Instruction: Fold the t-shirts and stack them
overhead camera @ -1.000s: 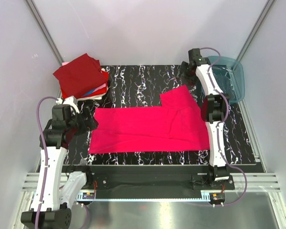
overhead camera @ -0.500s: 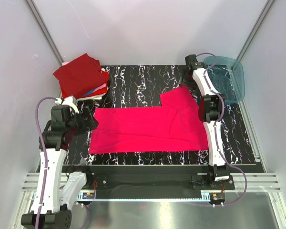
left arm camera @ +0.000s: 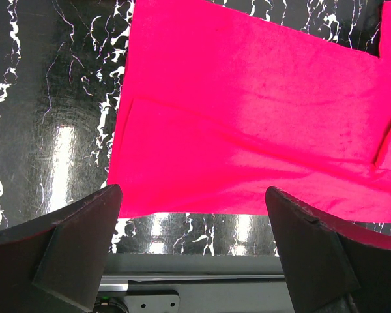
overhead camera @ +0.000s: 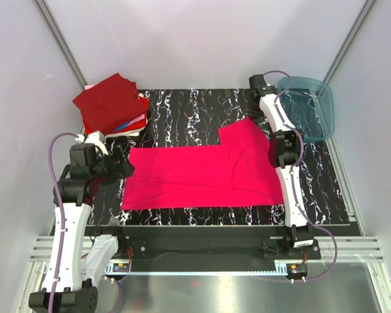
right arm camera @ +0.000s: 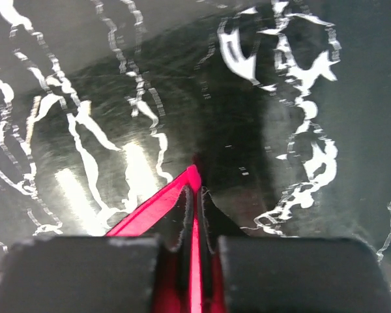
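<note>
Surface: a table (overhead camera: pixel 182 104) topped in glossy black with white marble-like veining is observed, reflections of the lighting being noted on it in both wrist views. It is enclosed by plain white walls (overhead camera: pixel 202 39) with metal corner profiles. A ribbed metal rail (overhead camera: pixel 202 248) is seen along the near edge, where both arm bases are bolted.

Arms: the left arm is bent at the elbow, and the left tool (overhead camera: pixel 120 164) is held at the left edge of the magenta t-shirt (overhead camera: pixel 195 176). In the left wrist view the left tool (left arm camera: pixel 190 192) is recorded with its jaws spread wide, nothing between them; contact with the cloth cannot be judged. The right arm is stretched far over the table. The right tool (overhead camera: pixel 254 112) is placed at the shirt's far right corner, and in its wrist view the right tool (right arm camera: pixel 194 195) is seen clenched on a thin pinch of the pink fabric (right arm camera: pixel 150 218).

Materials: the magenta t-shirt (left arm camera: pixel 247 117) is spread flat at mid-table, matte, soft, faintly creased, its far right part projecting away from the bases. The folded t-shirts (overhead camera: pixel 111 104) are stacked at the far left corner, a dark red square on top, with red, blue and white edges showing beneath. A teal translucent plastic bin (overhead camera: pixel 322 114) is noted at the far right corner.
</note>
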